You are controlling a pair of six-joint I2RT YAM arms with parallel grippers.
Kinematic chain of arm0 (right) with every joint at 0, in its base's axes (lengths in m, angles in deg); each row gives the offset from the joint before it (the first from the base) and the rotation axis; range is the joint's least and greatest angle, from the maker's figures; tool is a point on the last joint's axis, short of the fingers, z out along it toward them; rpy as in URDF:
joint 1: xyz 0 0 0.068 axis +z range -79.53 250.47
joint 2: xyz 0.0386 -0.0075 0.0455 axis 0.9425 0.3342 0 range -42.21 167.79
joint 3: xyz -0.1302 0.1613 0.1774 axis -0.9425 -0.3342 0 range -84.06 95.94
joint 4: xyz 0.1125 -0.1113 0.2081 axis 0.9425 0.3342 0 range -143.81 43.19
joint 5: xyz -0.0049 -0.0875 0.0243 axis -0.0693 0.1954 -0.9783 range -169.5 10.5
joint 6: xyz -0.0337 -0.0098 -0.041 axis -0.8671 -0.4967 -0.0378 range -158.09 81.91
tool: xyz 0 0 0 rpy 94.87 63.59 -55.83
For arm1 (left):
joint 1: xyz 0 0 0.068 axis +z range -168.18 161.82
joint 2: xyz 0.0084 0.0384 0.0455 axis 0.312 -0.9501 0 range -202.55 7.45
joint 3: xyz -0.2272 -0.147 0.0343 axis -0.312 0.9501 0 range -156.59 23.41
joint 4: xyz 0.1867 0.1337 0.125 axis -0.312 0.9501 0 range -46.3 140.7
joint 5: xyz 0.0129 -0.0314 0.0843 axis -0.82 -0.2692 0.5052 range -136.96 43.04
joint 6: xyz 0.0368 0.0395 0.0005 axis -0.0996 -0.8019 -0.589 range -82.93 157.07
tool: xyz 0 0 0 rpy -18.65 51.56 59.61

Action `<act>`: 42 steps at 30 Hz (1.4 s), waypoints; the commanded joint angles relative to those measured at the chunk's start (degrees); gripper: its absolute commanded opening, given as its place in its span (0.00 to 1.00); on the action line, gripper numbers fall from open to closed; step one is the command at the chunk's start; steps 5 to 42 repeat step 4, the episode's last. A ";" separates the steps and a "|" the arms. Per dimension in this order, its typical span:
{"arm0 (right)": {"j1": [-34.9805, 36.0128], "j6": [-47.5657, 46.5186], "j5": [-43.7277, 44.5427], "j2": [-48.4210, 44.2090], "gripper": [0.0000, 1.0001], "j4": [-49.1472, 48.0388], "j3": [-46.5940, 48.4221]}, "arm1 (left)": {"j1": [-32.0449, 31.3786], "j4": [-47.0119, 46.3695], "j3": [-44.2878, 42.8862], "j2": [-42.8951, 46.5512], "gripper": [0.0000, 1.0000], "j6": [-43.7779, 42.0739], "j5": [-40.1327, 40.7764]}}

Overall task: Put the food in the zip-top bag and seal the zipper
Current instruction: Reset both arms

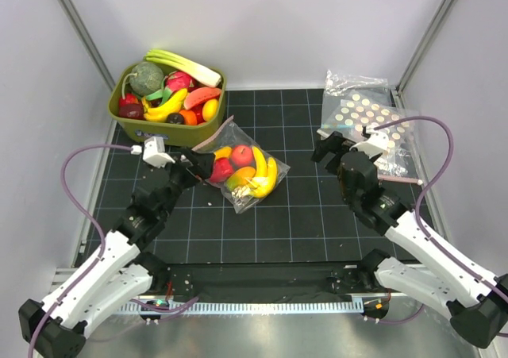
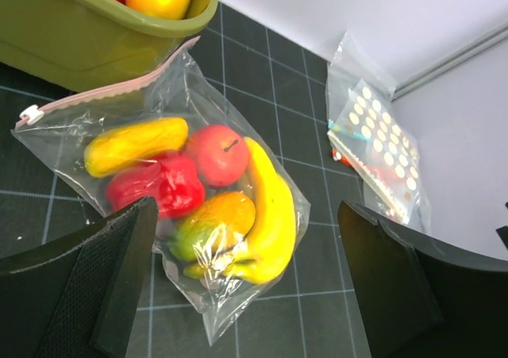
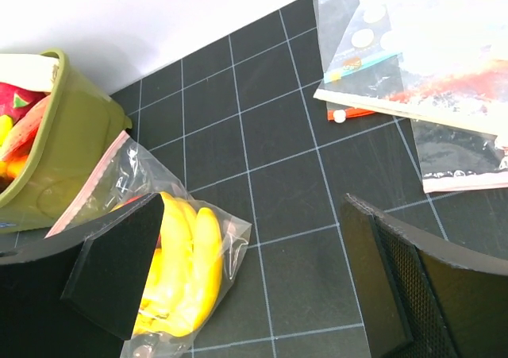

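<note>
I see the small clear crinkly zip-top bag [image 1: 244, 198] lying flat in the middle of the frame, on the black grid mat [image 1: 302, 215]. Food sits inside it: a yellow toy banana bunch [image 1: 267, 175], a round red fruit [image 1: 240, 155] and an orange-yellow fruit [image 1: 240, 178]. The thin pinkish-red zipper [image 2: 111, 88] runs along the bag's upper left edge, right by the green plastic tub [image 1: 131, 121] of toy food. My left gripper [image 1: 200, 165] is wide open at the bag's left side and holds nothing. My right gripper [image 1: 333, 148] is wide open and empty too, near the clear dotted bags [image 1: 361, 116] at upper right. Their print is too small to read.
</note>
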State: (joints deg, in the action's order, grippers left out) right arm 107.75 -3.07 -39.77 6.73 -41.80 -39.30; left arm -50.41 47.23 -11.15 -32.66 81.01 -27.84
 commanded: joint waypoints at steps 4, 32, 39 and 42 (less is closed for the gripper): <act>-0.01 -1.01 -1.49 -0.78 1.00 -4.97 -1.07 | -0.12 -4.58 -0.06 -1.54 1.00 -2.37 -2.24; -0.01 -1.01 -1.49 -0.78 1.00 -4.97 -1.07 | -0.12 -4.58 -0.06 -1.54 1.00 -2.37 -2.24; -0.01 -1.01 -1.49 -0.78 1.00 -4.97 -1.07 | -0.12 -4.58 -0.06 -1.54 1.00 -2.37 -2.24; -0.01 -1.01 -1.49 -0.78 1.00 -4.97 -1.07 | -0.12 -4.58 -0.06 -1.54 1.00 -2.37 -2.24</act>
